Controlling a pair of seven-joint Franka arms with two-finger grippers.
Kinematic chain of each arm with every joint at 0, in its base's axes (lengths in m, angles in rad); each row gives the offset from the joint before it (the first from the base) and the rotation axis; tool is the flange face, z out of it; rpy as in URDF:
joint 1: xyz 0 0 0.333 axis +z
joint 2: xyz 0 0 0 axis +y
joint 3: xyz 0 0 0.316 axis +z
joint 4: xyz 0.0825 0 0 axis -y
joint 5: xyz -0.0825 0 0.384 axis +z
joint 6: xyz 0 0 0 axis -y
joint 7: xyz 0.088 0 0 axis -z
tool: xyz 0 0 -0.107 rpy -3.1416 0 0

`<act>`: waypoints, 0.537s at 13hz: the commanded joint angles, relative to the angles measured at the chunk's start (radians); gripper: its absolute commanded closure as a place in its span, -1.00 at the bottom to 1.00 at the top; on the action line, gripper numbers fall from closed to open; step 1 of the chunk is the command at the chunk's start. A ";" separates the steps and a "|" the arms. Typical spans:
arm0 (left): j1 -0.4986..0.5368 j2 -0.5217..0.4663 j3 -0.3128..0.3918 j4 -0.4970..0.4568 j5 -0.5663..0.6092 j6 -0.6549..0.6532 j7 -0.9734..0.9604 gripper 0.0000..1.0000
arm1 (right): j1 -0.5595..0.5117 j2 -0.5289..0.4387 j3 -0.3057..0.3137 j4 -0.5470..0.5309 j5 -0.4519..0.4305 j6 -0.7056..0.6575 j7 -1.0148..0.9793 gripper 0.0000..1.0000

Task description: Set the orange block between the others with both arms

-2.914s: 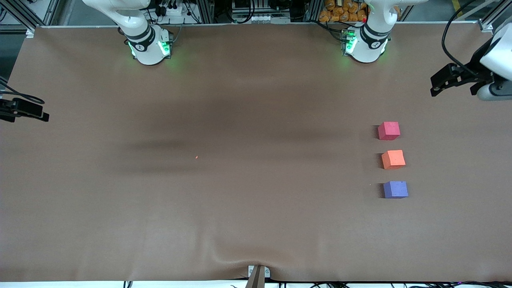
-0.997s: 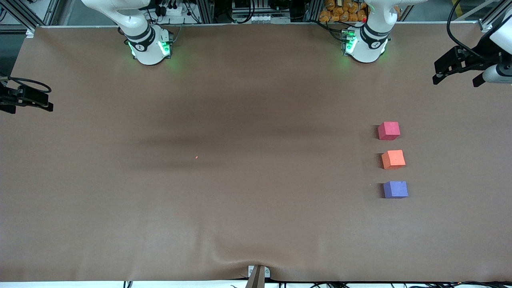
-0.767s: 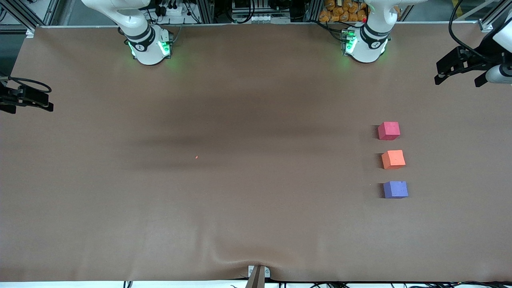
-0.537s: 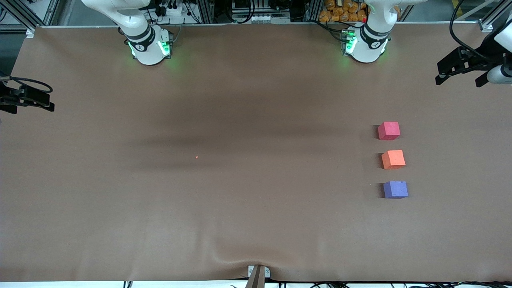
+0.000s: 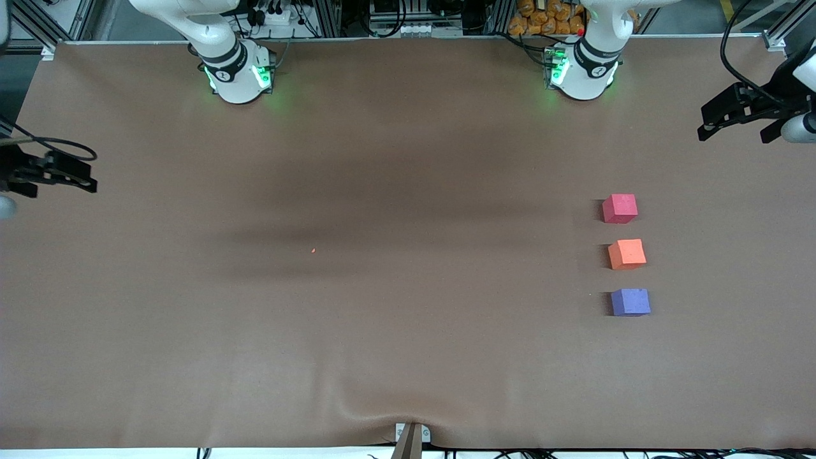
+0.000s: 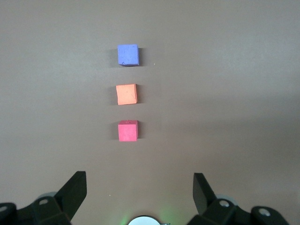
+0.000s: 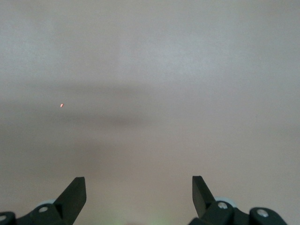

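Observation:
Three small cubes lie in a row near the left arm's end of the table. The orange block (image 5: 626,254) (image 6: 126,94) sits between the pinkish-red cube (image 5: 619,208) (image 6: 127,131), farthest from the front camera, and the purple-blue cube (image 5: 630,302) (image 6: 128,55), nearest to it. Small gaps separate them. My left gripper (image 5: 733,131) (image 6: 139,187) hangs open and empty over the table's edge at the left arm's end, well apart from the row. At the right arm's end my right gripper (image 5: 60,185) (image 7: 139,190) hangs open and empty over bare cloth.
A brown cloth (image 5: 408,319) covers the table and wrinkles near the front edge (image 5: 382,414). A tiny orange speck (image 5: 313,250) (image 7: 62,105) lies mid-table. The two arm bases (image 5: 239,73) (image 5: 583,70) stand at the back edge.
The right gripper has drifted slightly inward in the front view. The left gripper has edged a little outward. The three cubes have not moved.

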 commanded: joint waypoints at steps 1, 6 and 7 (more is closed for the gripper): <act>0.006 0.007 -0.003 0.003 -0.009 -0.002 0.019 -1.00 | 0.043 -0.110 -0.001 -0.184 -0.026 0.108 0.084 -1.00; 0.008 0.007 -0.003 0.003 -0.010 -0.002 0.019 -1.00 | 0.044 -0.117 0.001 -0.193 -0.026 0.110 0.091 -1.00; 0.008 0.007 -0.003 0.005 -0.012 -0.002 0.019 -1.00 | 0.044 -0.118 -0.001 -0.198 -0.025 0.106 0.089 -1.00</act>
